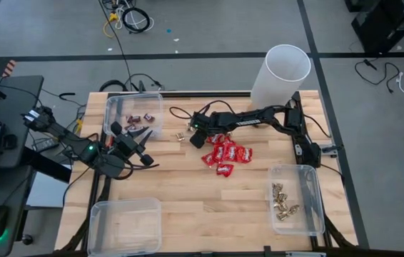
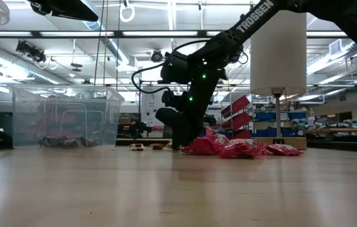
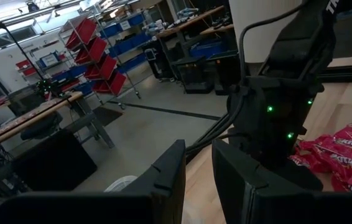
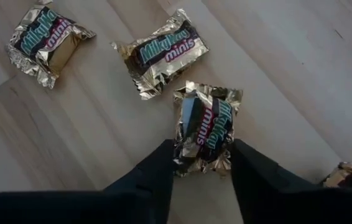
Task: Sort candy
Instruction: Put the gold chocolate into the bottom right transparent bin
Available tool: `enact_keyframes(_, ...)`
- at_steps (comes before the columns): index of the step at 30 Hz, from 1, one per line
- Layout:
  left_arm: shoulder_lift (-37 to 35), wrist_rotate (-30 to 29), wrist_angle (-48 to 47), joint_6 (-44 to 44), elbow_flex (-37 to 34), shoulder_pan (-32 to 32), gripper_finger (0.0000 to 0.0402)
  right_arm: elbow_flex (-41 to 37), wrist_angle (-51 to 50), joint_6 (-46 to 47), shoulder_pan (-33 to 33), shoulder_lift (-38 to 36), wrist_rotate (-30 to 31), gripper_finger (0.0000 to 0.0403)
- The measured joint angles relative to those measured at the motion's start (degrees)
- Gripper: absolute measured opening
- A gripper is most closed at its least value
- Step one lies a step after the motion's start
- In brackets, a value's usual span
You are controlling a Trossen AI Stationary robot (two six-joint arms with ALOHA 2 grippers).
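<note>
Where the pale, plank-grained wooden surface (image 1: 188,189) begins on the left, the left claw (image 1: 143,146) is seen raised just beside a clear, thin-walled plastic bin (image 1: 109,114) in which a few dark mini bars (image 1: 139,118) lie. Its two flat dark fingers (image 3: 163,180) are held with a narrow gap between them, and nothing is seen between them. A second clear bin (image 1: 98,214) is placed at the near left corner.

Toward the middle, the right claw (image 1: 196,139) is lowered to the surface over a small scatter of gold-foil pieces (image 1: 179,135). In the right wrist view three crinkled, shiny foil pieces are shown well, and a fourth is cut off by the picture's edge. One gold-foil piece (image 4: 206,127) is flanked by the claw's two dark fingers (image 4: 157,168), which are spread about as wide as the wrapper, each close against one side of it. Whether it is pinched cannot be told, and the piece is seen lying flat on the wood.

Just to the right of that claw, a loose heap of glossy red packets (image 1: 227,155) is gathered. A tall white cylinder (image 1: 280,75) stands at the far edge. At the right, a third clear bin (image 1: 316,207) is seen with more gold-foil pieces (image 1: 282,203) inside.
</note>
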Motion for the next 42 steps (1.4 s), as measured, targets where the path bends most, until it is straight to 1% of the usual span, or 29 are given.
enact_keyframes(7, 0.04, 0.0, -0.01, -0.02, 0.0, -0.01, 0.0082, -0.02, -0.4, -0.02, 0.01, -0.09, -0.09, 0.0061)
enact_keyframes(16, 0.04, 0.0, 0.0, -0.02, 0.0, -0.01, 0.0082, -0.02, -0.41, -0.29, -0.01, -0.13, -0.87, 0.0006)
enact_keyframes(25, 0.04, 0.0, -0.01, -0.02, 0.0, -0.01, 0.0082, -0.07, -0.38, -0.33, -0.05, -0.4, -1.62, 0.0)
enact_keyframes(29, 0.04, 0.0, -0.04, -0.02, 0.0, 0.01, 0.0082, -0.12, -1.72, -0.88, 0.01, -2.02, -3.48, 0.0)
enact_keyframes(35, 0.04, 0.0, -0.21, -0.04, 0.0, 0.0, 0.0082, -0.02, -4.31, -1.78, 0.23, -7.1, -4.15, 0.0)
enact_keyframes(38, 0.04, 0.01, -0.21, -0.04, 0.0, 0.0, 0.0082, -0.02, -6.12, -4.86, 0.9, -9.78, -4.5, 0.0)
enact_keyframes(42, 0.04, 0.01, -0.3, -0.04, 0.0, 0.0, 0.0082, 0.02, -8.48, -7.52, 2.72, -14.67, -6.67, 0.0)
